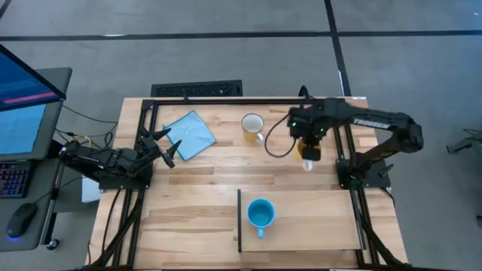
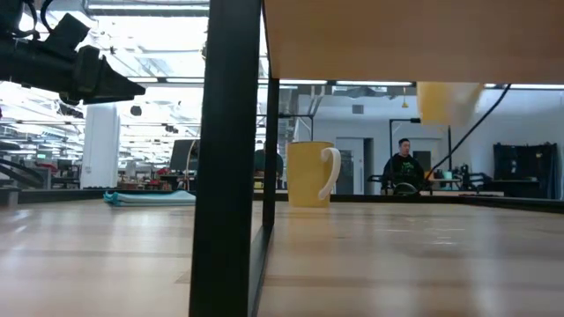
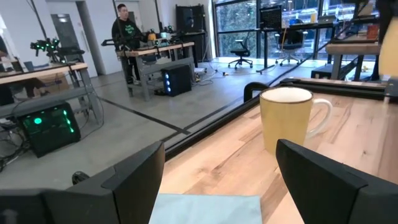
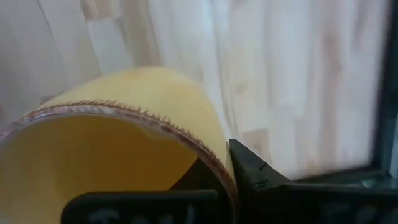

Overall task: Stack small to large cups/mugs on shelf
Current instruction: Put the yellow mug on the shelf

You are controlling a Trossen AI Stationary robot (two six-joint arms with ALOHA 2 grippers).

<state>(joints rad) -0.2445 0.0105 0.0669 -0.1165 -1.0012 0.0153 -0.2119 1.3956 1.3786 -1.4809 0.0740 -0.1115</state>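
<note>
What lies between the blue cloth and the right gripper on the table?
In the high view, the yellow mug stands between the blue cloth and the right gripper, which holds an orange mug.

two matte black jointed arms, white lettering and a looping black cable on the right one.

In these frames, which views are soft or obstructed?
Right wrist view: the held orange mug fills the picture, close and soft. Low view: the shelf's dark edge blocks the middle, and the lifted mug looks blurred. High view: clear and evenly lit.
</note>
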